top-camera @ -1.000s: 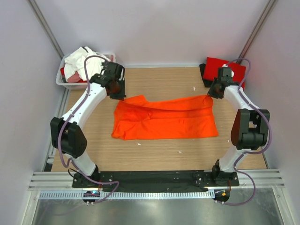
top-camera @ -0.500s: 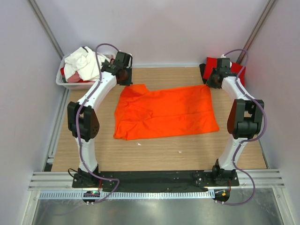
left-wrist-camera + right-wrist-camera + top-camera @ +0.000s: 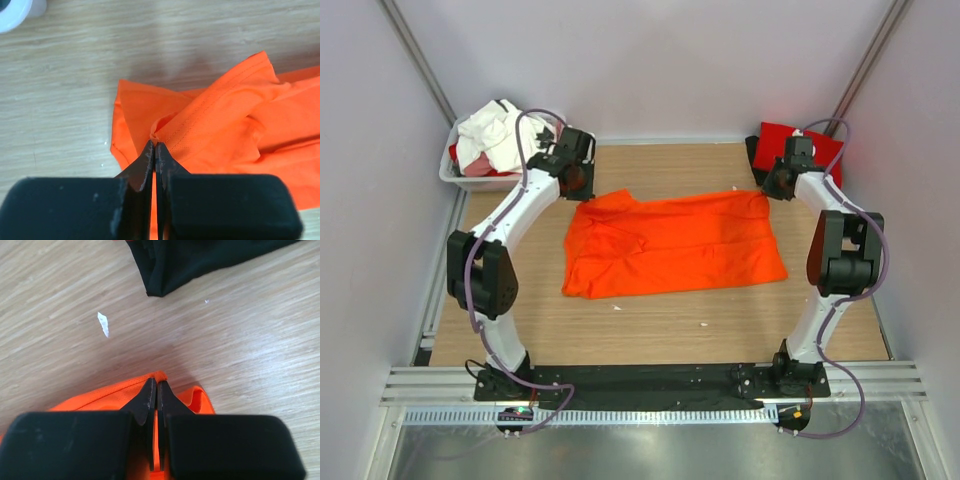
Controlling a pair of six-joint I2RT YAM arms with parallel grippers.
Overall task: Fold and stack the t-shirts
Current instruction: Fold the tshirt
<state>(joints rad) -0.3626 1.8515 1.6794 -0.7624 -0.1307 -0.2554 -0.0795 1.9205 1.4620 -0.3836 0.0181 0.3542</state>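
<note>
The bright orange t-shirt [image 3: 670,242] lies spread and partly folded in the middle of the table. My left gripper [image 3: 582,187] is shut on its far left corner; in the left wrist view the fingertips pinch a fold of the orange t-shirt [image 3: 215,135] at the left gripper [image 3: 155,146]. My right gripper [image 3: 772,190] is shut on the shirt's far right corner, seen in the right wrist view with the right gripper [image 3: 156,384] on the orange hem [image 3: 115,392]. A red t-shirt [image 3: 810,145] lies on a black t-shirt [image 3: 756,160] at the far right. White t-shirts [image 3: 490,135] fill the tub.
A white plastic tub [image 3: 450,172] stands at the far left corner. The black shirt's edge [image 3: 200,260] lies just beyond the right gripper. Small white scraps [image 3: 103,324] lie on the wooden table [image 3: 660,330]. Walls close in on three sides.
Both grippers carried the shirt's far edge away from the arms, spreading it out, then came back slightly toward the near side. The shirt now lies flatter.
</note>
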